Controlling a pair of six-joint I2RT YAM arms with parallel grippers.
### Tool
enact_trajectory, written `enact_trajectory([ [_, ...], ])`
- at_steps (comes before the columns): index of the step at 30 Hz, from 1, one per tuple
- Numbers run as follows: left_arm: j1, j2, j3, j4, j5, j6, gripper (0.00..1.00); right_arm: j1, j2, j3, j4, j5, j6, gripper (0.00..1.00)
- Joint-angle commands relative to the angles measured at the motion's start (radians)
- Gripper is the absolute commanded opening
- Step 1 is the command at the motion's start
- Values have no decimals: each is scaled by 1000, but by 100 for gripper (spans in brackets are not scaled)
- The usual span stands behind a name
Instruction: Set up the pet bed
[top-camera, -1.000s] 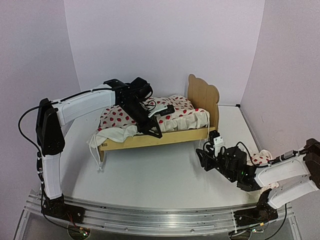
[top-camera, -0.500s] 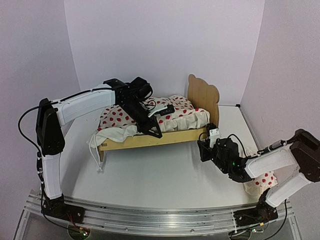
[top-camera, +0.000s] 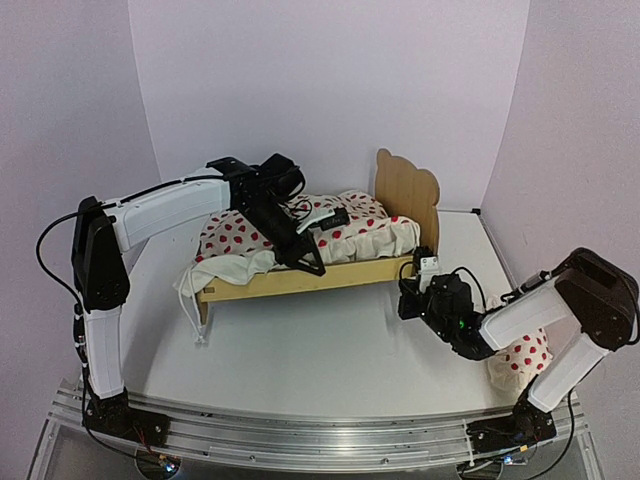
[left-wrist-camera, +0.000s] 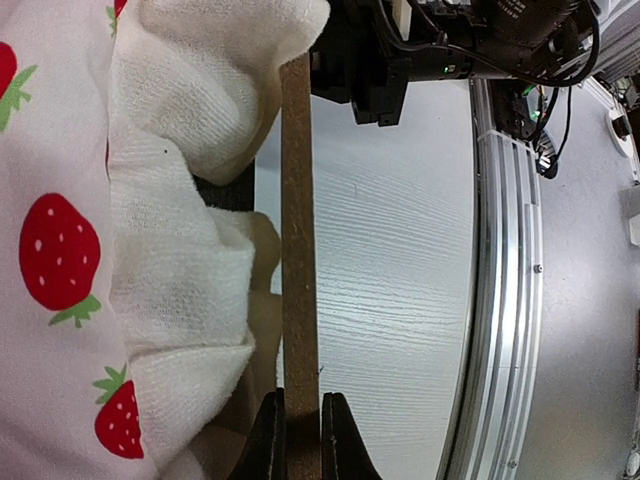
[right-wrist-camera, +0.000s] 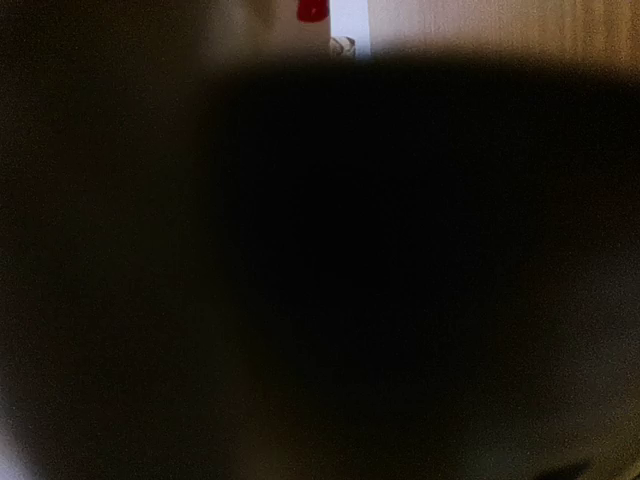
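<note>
The pet bed (top-camera: 300, 281), light plywood with a wavy headboard (top-camera: 406, 190), stands mid-table under a white red-dotted duvet (top-camera: 330, 232). My left gripper (top-camera: 308, 265) reaches over the duvet onto the near side rail. In the left wrist view it (left-wrist-camera: 297, 402) is shut on the rail's thin edge (left-wrist-camera: 297, 230), with the duvet (left-wrist-camera: 170, 260) bunched to the left. My right gripper (top-camera: 405, 298) sits low against the bed's head-end corner. The right wrist view is almost all dark and its jaws are hidden. The gripper is shut; whether it pinches anything cannot be seen.
A small red-dotted pillow (top-camera: 522, 354) lies on the white table (top-camera: 300, 350) under my right forearm. Duvet strings hang off the bed's foot end (top-camera: 196, 310). The metal rail (top-camera: 300, 430) runs along the near edge. Walls close in behind and at both sides.
My right arm swung left and down to the bed's head-end corner, and its jaws went from open to shut. The left arm and the bed have stayed put.
</note>
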Motion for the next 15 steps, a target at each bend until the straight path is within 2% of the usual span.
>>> enact_trajectory([
  [1,36,-126,30,128,63,-24,0,-5,-105,-35,-98,-99,93,0],
  [5,93,-113,6,140,23,17,0,-3,-236,18,-546,-176,160,0],
  [10,99,-126,-114,184,-21,132,0,-3,-308,12,-737,-312,176,0],
  [15,112,-118,-206,246,-45,183,0,-3,-282,56,-879,-437,173,0],
])
